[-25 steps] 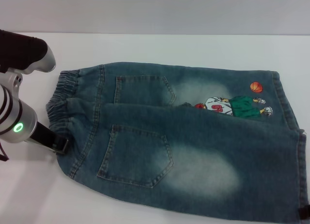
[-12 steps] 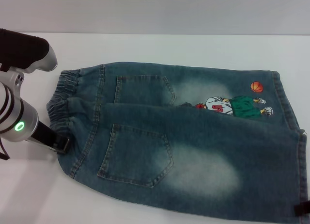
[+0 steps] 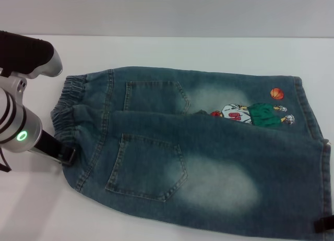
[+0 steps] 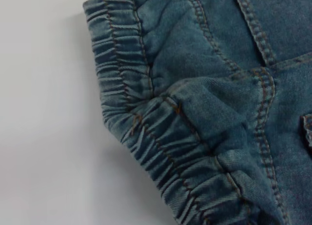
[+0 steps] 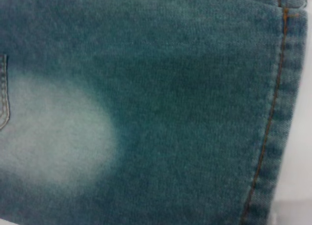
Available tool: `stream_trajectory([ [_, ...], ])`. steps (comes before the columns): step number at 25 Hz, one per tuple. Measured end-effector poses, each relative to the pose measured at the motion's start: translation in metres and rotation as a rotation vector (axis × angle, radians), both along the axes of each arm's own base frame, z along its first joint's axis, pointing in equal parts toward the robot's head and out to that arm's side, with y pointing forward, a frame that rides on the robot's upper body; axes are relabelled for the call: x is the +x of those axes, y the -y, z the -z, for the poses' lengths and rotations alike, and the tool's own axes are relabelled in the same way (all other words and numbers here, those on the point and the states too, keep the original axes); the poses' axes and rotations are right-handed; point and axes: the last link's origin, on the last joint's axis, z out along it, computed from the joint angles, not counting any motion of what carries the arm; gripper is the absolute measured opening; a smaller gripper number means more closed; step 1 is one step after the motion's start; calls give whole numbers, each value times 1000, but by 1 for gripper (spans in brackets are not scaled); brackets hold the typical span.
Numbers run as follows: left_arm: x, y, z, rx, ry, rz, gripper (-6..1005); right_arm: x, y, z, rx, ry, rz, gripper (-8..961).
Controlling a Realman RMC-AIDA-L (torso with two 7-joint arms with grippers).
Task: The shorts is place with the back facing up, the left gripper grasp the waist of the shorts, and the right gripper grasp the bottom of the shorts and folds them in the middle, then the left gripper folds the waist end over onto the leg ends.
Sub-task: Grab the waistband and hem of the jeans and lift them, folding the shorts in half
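Lying folded lengthwise on the desk (image 3: 156, 50), the shorts (image 3: 209, 157) meet the left hand (image 3: 67, 155) at the waist (image 3: 65, 113), nine o'clock; grip unclear.

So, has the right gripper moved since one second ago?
Yes. The right gripper has moved slightly sideways at the shorts' hem edge, still near the picture's bottom corner.

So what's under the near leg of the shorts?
The far leg of the shorts: the near half overlaps it, partly covering the cartoon print. Anything beneath both layers is hidden.
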Motion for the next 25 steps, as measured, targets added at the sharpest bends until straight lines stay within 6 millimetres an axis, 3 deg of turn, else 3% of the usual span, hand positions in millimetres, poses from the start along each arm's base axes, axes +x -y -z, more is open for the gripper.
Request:
stream_trajectory([
  [22, 1, 0, 1, -1, 6, 4, 232, -5, -9, 6, -9, -6, -37, 500],
  [25, 1, 0, 0, 0, 7, 4, 233, -6, -10, 6, -10, -16, -39, 463],
])
